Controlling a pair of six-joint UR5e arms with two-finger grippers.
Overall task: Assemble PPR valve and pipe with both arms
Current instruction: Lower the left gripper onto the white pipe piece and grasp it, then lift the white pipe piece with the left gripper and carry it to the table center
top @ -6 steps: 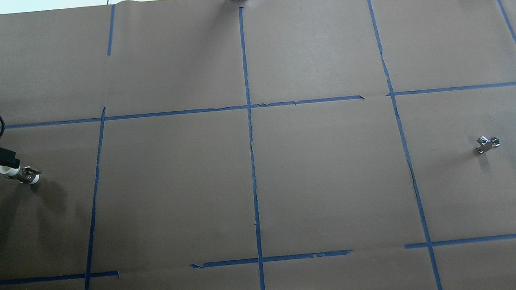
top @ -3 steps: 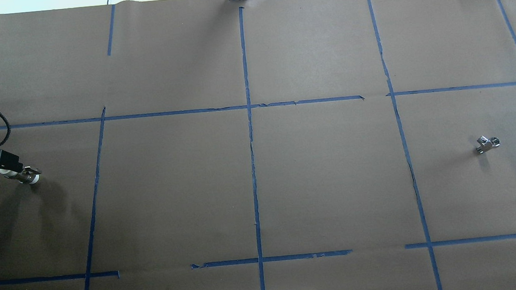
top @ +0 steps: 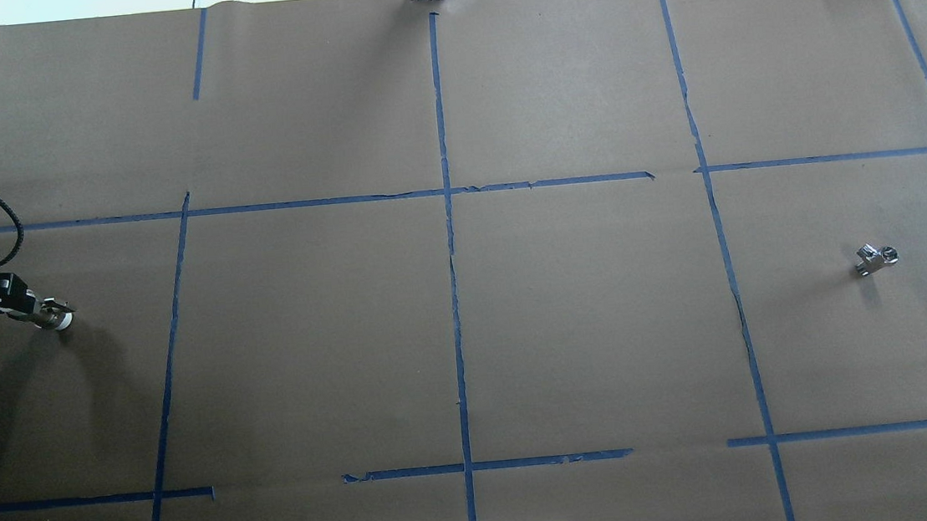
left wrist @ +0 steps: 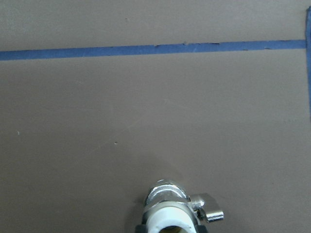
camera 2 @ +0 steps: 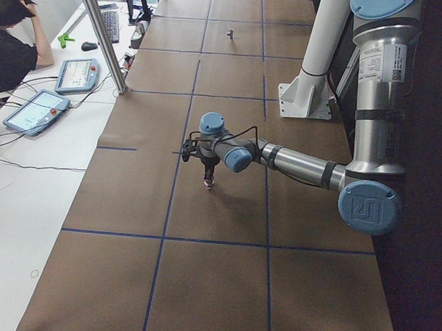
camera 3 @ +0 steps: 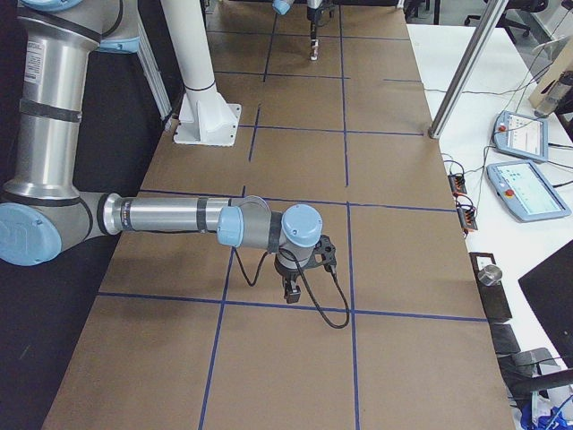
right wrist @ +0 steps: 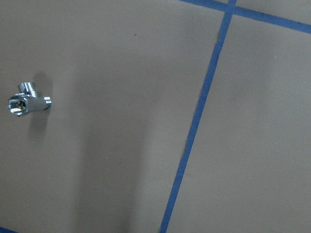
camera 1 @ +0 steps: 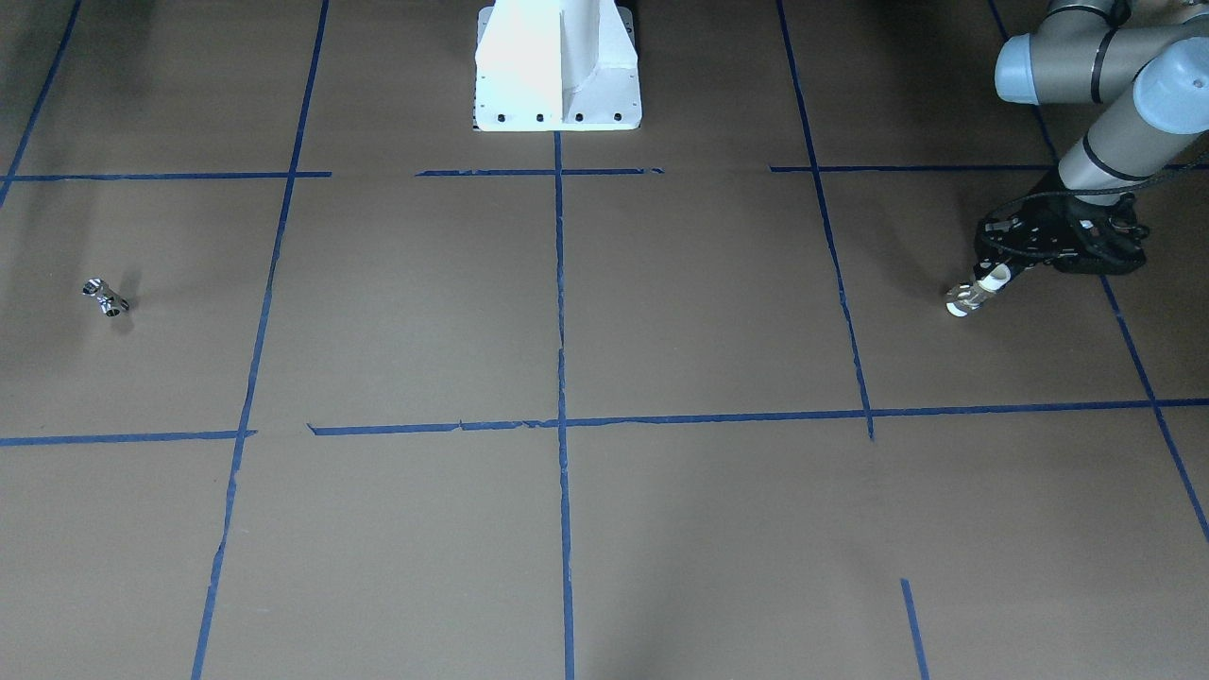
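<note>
The PPR valve stands on the brown paper at the table's far left, with white ends, a silvery middle and a small side lever. It also shows in the front view and at the bottom of the left wrist view. My left gripper is down over the valve's upper white end and is closing, with its jaws on either side of that end. The chrome pipe lies alone at the far right; it also shows in the right wrist view. My right gripper hangs low over the table; I cannot tell whether it is open or shut.
Blue tape lines divide the brown paper into squares. The white pedestal stands at the robot's edge of the table. An operator sits beyond the far side, with tablets and a metal post.
My left gripper has moved down and forward over the valve's upper white end, which is now mostly covered. The valve and the pipe have not moved.
</note>
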